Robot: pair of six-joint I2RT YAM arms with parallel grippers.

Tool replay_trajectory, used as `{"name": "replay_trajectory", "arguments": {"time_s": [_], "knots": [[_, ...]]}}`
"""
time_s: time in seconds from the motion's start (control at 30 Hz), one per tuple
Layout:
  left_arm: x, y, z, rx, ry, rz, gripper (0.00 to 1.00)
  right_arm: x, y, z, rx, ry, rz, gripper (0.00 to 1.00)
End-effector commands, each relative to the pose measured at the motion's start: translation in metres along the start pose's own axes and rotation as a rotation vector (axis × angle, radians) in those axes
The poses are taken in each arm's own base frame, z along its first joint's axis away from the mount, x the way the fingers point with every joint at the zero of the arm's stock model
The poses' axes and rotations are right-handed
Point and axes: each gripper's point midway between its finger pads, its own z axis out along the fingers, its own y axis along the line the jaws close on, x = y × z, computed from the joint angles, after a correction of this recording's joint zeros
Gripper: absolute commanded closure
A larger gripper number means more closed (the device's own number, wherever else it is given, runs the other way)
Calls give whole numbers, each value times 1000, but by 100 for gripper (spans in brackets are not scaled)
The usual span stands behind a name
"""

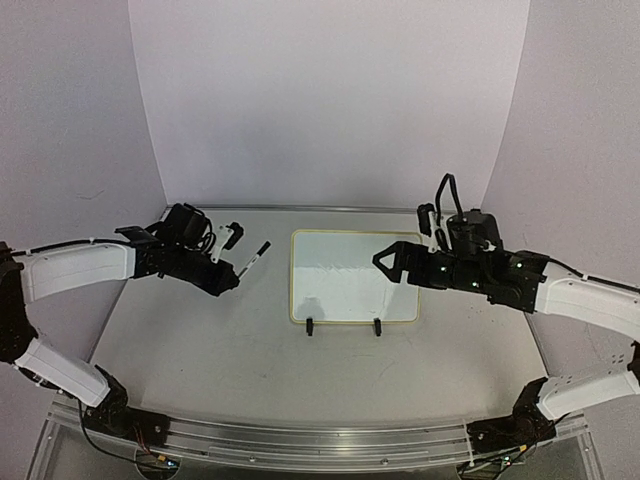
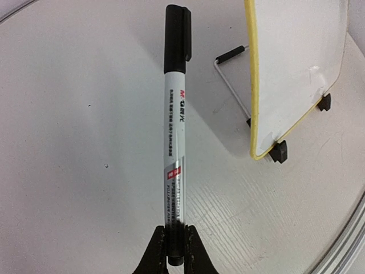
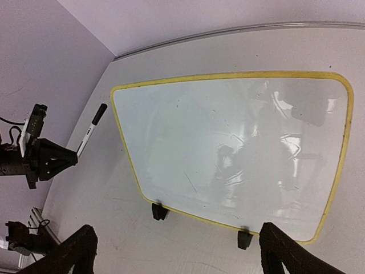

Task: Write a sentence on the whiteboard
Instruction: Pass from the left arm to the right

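The whiteboard (image 1: 350, 275) stands tilted on two black clip feet at the table's middle, its yellow rim and glossy face also in the left wrist view (image 2: 296, 68) and the right wrist view (image 3: 228, 148). No sentence is in view on it, only reflections and faint smudges. My left gripper (image 1: 232, 278) (image 2: 175, 251) is shut on the tail of a capped marker (image 1: 254, 258) (image 2: 175, 131) (image 3: 91, 130), left of the board and above the table. My right gripper (image 1: 385, 262) (image 3: 178, 240) hangs open over the board's right half, nothing between its fingers.
A wire stand (image 2: 231, 74) props the board from behind. A metal rail (image 1: 320, 440) runs along the table's near edge. Purple walls (image 1: 330, 100) close the back and both sides. The left arm (image 3: 40, 160) shows at the left of the right wrist view.
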Motion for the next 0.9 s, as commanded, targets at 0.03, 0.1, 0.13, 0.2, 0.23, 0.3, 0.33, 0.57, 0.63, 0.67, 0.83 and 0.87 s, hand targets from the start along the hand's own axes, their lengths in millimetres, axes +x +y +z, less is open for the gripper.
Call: {"name": "replay_trajectory", "arguments": {"time_s": [0.03,0.1,0.13,0.2,0.23,0.3,0.33,0.57,0.63,0.67,0.83,0.87], "knots": [[-2,-47,-50,237,-99,41,100,-5,64,14,-297,80,111,9],[-4,-69,-68,355,-135,71,100,-6,78,21,-374,92,148,10],[-5,-78,-76,410,-147,83,100,-7,86,25,-415,98,167,10],[-7,-92,-88,484,-160,103,100,-7,95,33,-466,108,190,12],[-8,-97,-93,513,-162,112,100,-7,100,36,-484,116,193,13],[-10,-107,-99,563,-158,129,100,-4,111,43,-513,135,189,15],[-9,-110,-100,583,-149,135,100,-2,118,46,-527,144,181,15],[-6,-128,-99,665,-114,190,100,7,145,62,-577,170,169,19],[-5,-132,-98,683,-106,195,100,11,146,69,-578,182,180,21],[-4,-133,-98,689,-100,197,100,13,148,71,-587,187,186,24],[-2,-136,-95,697,-87,199,100,21,162,77,-644,217,188,35],[-2,-136,-96,698,-87,199,100,22,164,78,-651,223,186,37]]}}
